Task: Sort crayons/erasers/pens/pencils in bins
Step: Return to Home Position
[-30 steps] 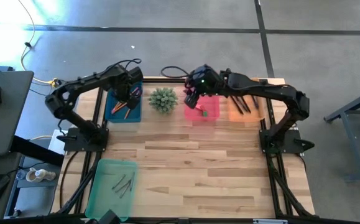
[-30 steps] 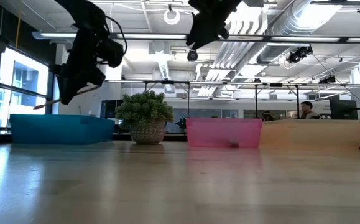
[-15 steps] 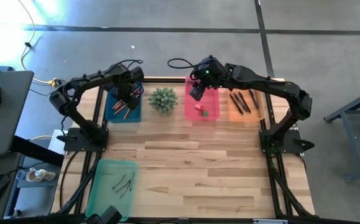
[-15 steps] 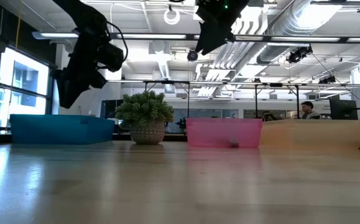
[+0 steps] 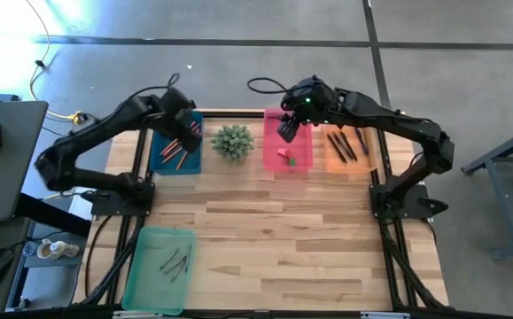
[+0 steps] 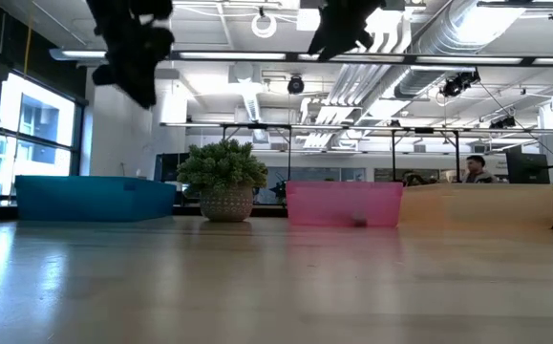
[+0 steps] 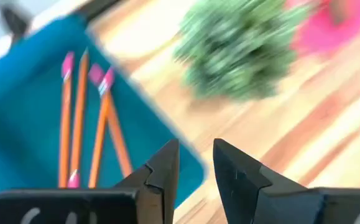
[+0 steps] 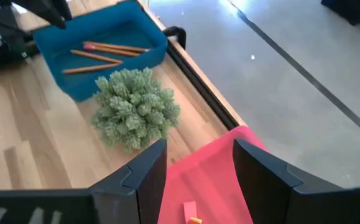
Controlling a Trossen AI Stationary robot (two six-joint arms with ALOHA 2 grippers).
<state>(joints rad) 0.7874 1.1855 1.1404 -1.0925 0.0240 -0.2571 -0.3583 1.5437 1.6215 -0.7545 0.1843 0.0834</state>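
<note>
Orange pencils (image 7: pixel 80 118) lie flat in the dark blue bin (image 5: pixel 160 152) at the table's far left. My left gripper (image 7: pixel 196 163) hangs high over that bin's right side, open, with nothing between its fingers. My right gripper (image 8: pixel 198 163) is open and bare above the far end of the pink bin (image 5: pixel 299 161), where small erasers (image 5: pixel 286 156) lie on the floor. Dark pens (image 5: pixel 345 144) rest in the orange bin (image 5: pixel 369 158). Thin crayons (image 5: pixel 177 263) lie in the light green bin (image 5: pixel 146 275) at the near left.
A spiky green plant (image 5: pixel 232 142) in a small pot stands between the blue and pink bins. The bins line the far edge, and the bare wooden tabletop (image 5: pixel 274 239) stretches in front of them. A person sits in the room far behind the table.
My left gripper has risen well above the blue bin and tipped to point more steeply down. The pencil that slanted below it in the low view a second ago no longer hangs there. My right gripper has drifted a little up and toward the table's right over the pink bin.
</note>
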